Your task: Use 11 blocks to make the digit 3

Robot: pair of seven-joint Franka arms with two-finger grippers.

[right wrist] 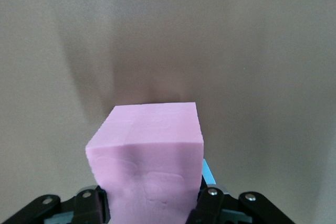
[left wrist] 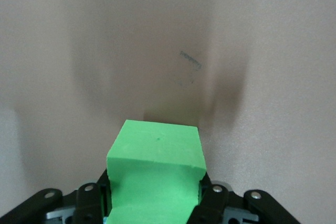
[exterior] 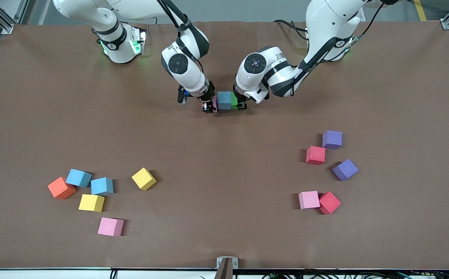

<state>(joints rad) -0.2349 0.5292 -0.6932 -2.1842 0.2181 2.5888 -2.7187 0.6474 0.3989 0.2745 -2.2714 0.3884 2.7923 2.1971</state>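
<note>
Both arms were down at the middle of the table (exterior: 23, 116), close to the robots' bases. The right gripper (exterior: 209, 108) was clamped on a pink cube (right wrist: 149, 156); the left gripper (exterior: 241, 105) was clamped on a green cube (left wrist: 155, 174). Between the two held cubes stood a light blue cube (exterior: 224, 100), and the three formed a short row, pink at the right arm's end, green at the left arm's end.

The remaining cubes lay loose, nearer the front camera. Toward the right arm's end: an orange cube (exterior: 61, 188), two light blue cubes (exterior: 78, 178) (exterior: 102, 186), two yellow cubes (exterior: 144, 178) (exterior: 91, 202) and a pink cube (exterior: 111, 226). Toward the left arm's end: two purple cubes (exterior: 332, 139) (exterior: 345, 169), two red cubes (exterior: 315, 155) (exterior: 329, 202) and a pink cube (exterior: 309, 200) touching the nearer red one
</note>
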